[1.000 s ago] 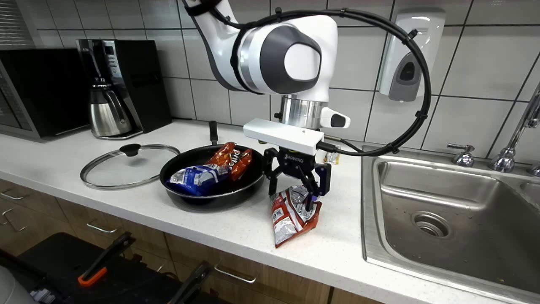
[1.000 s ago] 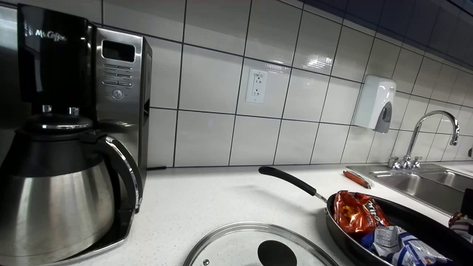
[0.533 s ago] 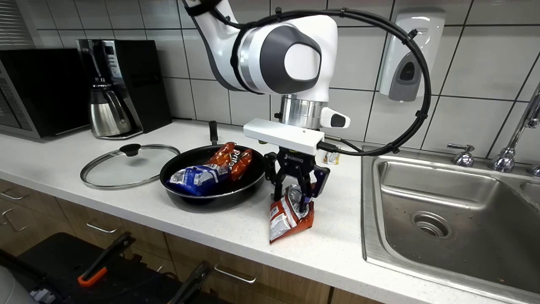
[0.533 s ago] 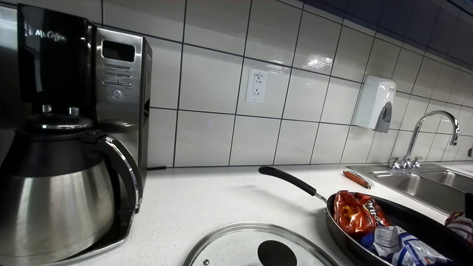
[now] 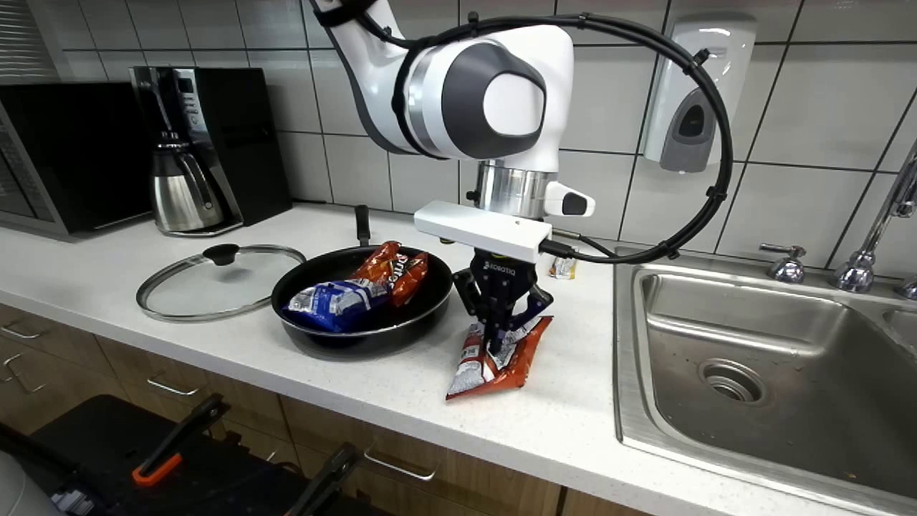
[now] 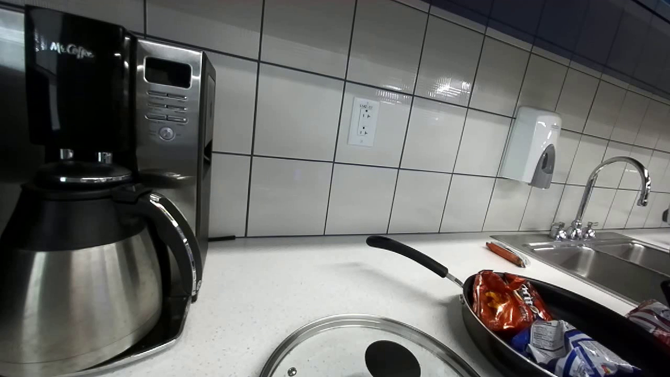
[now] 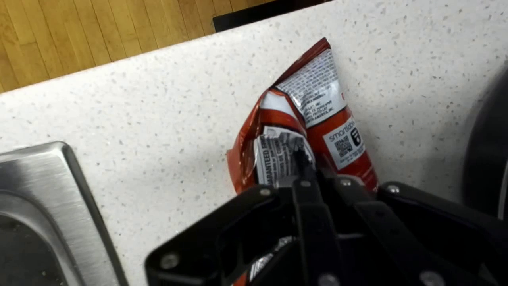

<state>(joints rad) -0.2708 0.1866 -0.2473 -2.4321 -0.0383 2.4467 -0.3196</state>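
Note:
A red and silver chip bag (image 5: 517, 369) lies on the white counter between the pan and the sink. My gripper (image 5: 494, 348) points down into it, fingers drawn together with the bag's crumpled middle pinched between them. In the wrist view the bag (image 7: 321, 113) is folded up around the fingertips, which its film and the linkages partly hide. A black frying pan (image 5: 362, 347) stands beside it, holding a blue bag (image 5: 333, 304) and an orange bag (image 5: 410, 278). At the right edge of an exterior view only part of the red bag (image 6: 651, 317) shows.
A glass lid (image 5: 193, 290) lies left of the pan, before the coffee maker (image 5: 247, 150). The steel sink (image 5: 625, 358) borders the right side. A small packet (image 5: 564, 267) lies behind the gripper. The pan handle (image 6: 408, 254) sticks out toward the wall.
The fingers have come together from wide apart, bunching the red bag between them. Its front corner has shifted slightly left and back in the exterior view. The arm above has hardly moved.

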